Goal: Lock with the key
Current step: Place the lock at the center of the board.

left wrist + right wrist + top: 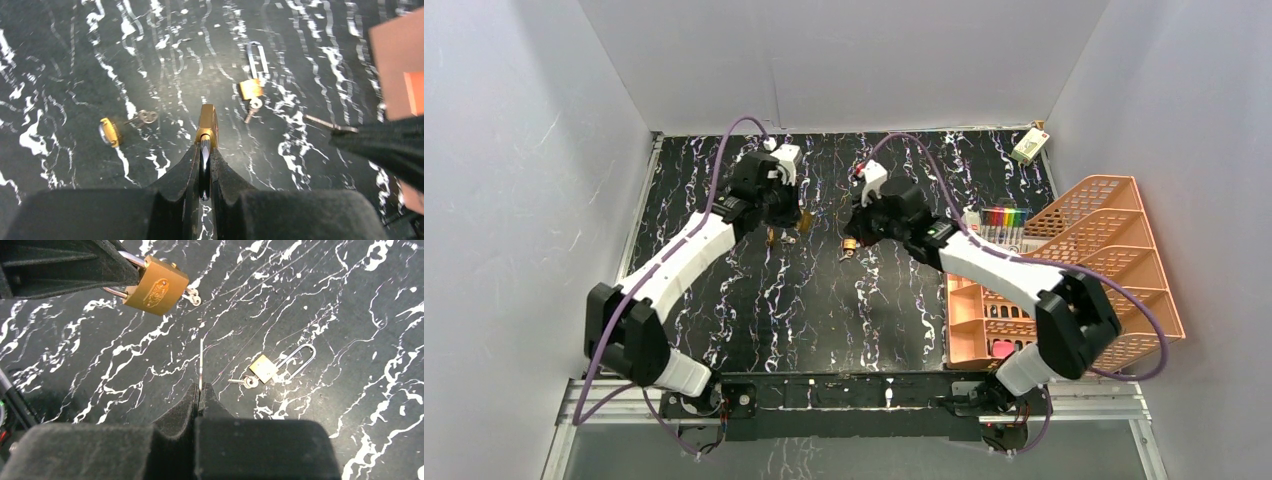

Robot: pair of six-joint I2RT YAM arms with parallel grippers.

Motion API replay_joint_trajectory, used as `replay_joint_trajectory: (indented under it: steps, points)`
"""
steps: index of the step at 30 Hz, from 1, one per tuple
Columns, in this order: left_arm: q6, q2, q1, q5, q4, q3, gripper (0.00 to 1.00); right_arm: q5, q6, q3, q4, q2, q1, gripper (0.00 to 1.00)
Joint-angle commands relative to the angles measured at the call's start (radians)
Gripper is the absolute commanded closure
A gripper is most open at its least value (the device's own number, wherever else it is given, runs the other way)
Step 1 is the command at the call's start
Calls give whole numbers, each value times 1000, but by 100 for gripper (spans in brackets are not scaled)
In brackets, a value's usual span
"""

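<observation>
Two grippers are both clamped tight. The left gripper (205, 149) pinches the shackle of a brass padlock (156, 286) and appears to hold it off the marble-pattern table (894, 300). The right gripper (200, 392) is closed on a key (201, 362), its blade jutting straight ahead. From the key tip, the padlock lies forward and to the left. Its base (where I judge the keyway sits) faces roughly toward the key but is off the blade's axis. A long-shackle padlock (264, 367) lies nearby.
</observation>
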Motion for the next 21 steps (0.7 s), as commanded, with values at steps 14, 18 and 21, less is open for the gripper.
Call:
replay_joint_trajectory:
  steps: [14,18,21]
  points:
    - [-262,236,-43,-332,-111,137,100,75,304,273,57,393,40,100]
    - [-276,259,-44,-350,-90,138,100,51,330,266,90,417,44,100]
    - [-282,279,-44,-356,-65,132,100,55,360,240,133,425,46,100]
